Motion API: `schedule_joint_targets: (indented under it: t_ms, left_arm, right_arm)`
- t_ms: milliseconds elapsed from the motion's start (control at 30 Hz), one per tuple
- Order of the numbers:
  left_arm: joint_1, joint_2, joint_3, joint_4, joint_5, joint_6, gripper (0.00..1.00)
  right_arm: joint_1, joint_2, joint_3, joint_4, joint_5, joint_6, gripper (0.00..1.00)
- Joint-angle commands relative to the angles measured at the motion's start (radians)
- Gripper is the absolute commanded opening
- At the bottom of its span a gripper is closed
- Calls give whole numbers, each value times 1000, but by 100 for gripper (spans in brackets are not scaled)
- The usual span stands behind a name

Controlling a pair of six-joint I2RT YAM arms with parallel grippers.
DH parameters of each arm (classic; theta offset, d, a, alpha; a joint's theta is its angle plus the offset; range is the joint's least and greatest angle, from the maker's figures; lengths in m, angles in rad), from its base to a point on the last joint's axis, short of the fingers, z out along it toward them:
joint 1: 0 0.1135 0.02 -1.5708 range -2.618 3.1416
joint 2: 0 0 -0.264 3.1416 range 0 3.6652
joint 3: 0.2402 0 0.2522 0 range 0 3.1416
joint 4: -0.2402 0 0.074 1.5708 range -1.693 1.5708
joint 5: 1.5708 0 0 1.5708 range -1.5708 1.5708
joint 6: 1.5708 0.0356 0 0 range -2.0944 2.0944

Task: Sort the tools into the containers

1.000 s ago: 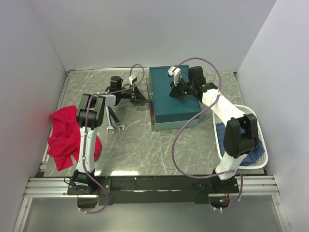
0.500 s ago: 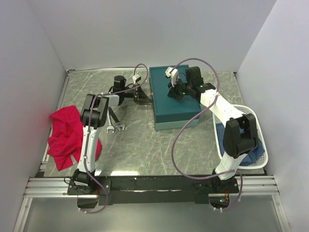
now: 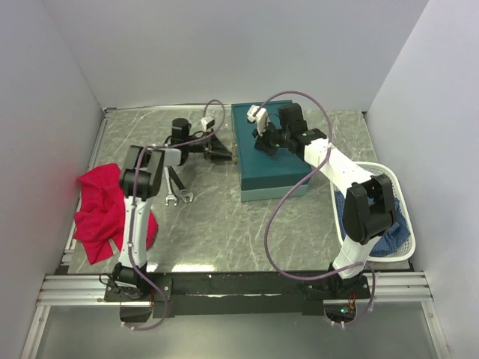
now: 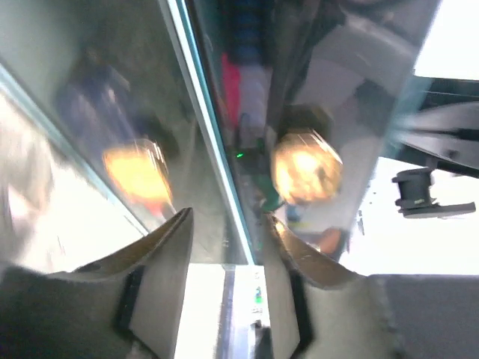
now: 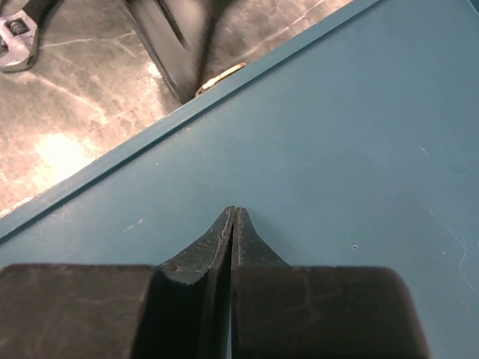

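Item: teal box (image 3: 275, 166), rectangular, lid down, on the grey marbled surface (image 3: 224, 228) right of centre and toward the far side; in the right wrist view its flat lid (image 5: 352, 142) filled most of the frame, with a small brass-coloured fitting (image 5: 221, 74) at its edge. Item: right gripper (image 3: 263, 142), above the far left part of the lid; fingers (image 5: 217, 235) pressed together tip to tip, holding nothing, just over the teal top. Item: left gripper (image 3: 221, 153), at the box's left side; the left wrist view was blurred, showing the two fingers (image 4: 171, 247) set a narrow way apart with a thin teal edge (image 4: 217, 149) running between them, and whether either finger touched it cannot be told. Item: silver wrenches (image 3: 177, 187), lying together on the surface left of the box and near the left arm, well apart from both grippers; one wrench head (image 5: 19, 45) showed in the top left corner of the right wrist view. Item: white perforated basket (image 3: 389, 256), at the right edge of the surface beside the right arm, lined with blue fabric (image 3: 385, 243); contents not discernible. Item: red cloth (image 3: 101, 209), crumpled, at the left edge of the surface.
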Motion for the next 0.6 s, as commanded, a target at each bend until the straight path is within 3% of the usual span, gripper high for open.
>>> schedule_joint_targets:
  t_ms: [0, 33, 67, 100, 167, 233, 367, 400, 433, 467, 500, 567]
  left_arm:
    - [139, -204, -112, -141, -26, 91, 50]
    - [158, -251, -105, -368, -45, 172, 54]
    - [173, -267, -88, -506, -61, 360, 63]
    - [187, -275, -42, -583, -62, 436, 65]
    - [185, -264, 4, -736, -49, 551, 70]
    - [175, -240, 5, -637, -29, 448, 72]
    - [155, -236, -120, 67, -20, -95, 72]
    - [152, -239, -115, 74, -20, -124, 71]
    - [155, -258, -91, -31, -39, -72, 70]
    - [161, -273, 7, -293, -84, 243, 71]
    - [178, -291, 50, -699, -157, 404, 72]
    - [188, -354, 113, -962, -383, 697, 76]
  right_arm:
    - [16, 46, -45, -133, 134, 49, 20]
    - [16, 36, -45, -125, 138, 52, 30]
    - [16, 30, -45, -117, 141, 54, 39]
    - [16, 21, -45, -112, 147, 55, 50]
    - [18, 19, -42, -117, 145, 52, 53]
    - [18, 27, -44, -131, 147, 47, 55]
    - [19, 36, -2, -161, 154, 43, 57]
    - [21, 24, 5, -158, 161, 46, 58]
    - [21, 20, 13, -155, 165, 55, 59]
    - [22, 15, 25, -149, 165, 58, 59]
    - [21, 7, 30, -149, 168, 58, 60]
    - [24, 3, 39, -137, 173, 67, 60]
